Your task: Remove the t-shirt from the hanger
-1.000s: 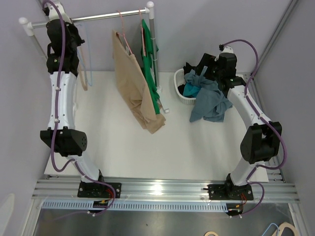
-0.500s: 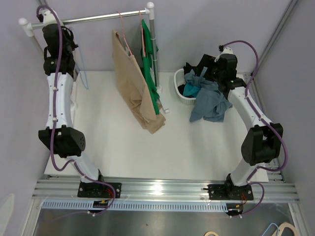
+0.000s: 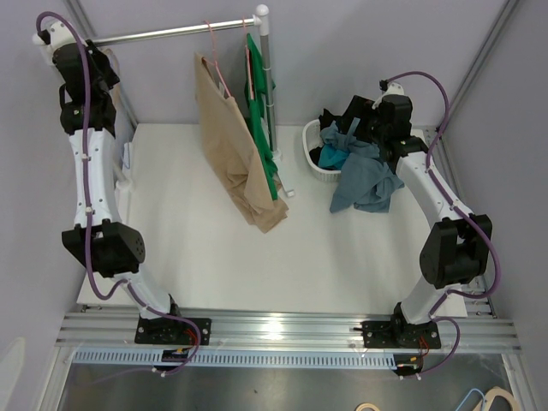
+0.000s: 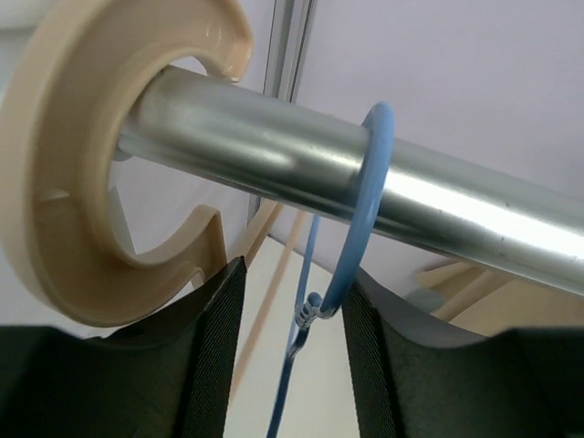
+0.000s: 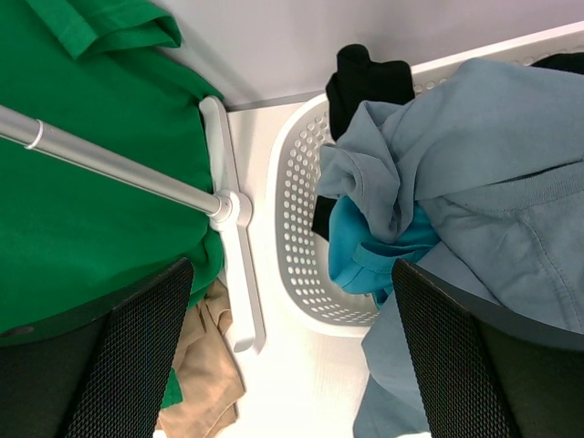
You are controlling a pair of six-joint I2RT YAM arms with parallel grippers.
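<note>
Only left wrist view shows blue hook (image 4: 365,228) between parted left fingers (image 4: 214,365); right fingers (image 5: 137,356) wide, empty.

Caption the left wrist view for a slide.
Blue hanger hook looped over the metal rail, left gripper open around it.

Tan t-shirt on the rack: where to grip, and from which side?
Probably pinch the tan t-shirt at its bunched lower hem, coming in from the robot's left. There the fabric hangs loose below the pink hanger, while the green t-shirt and the rack post crowd its right side.
</note>
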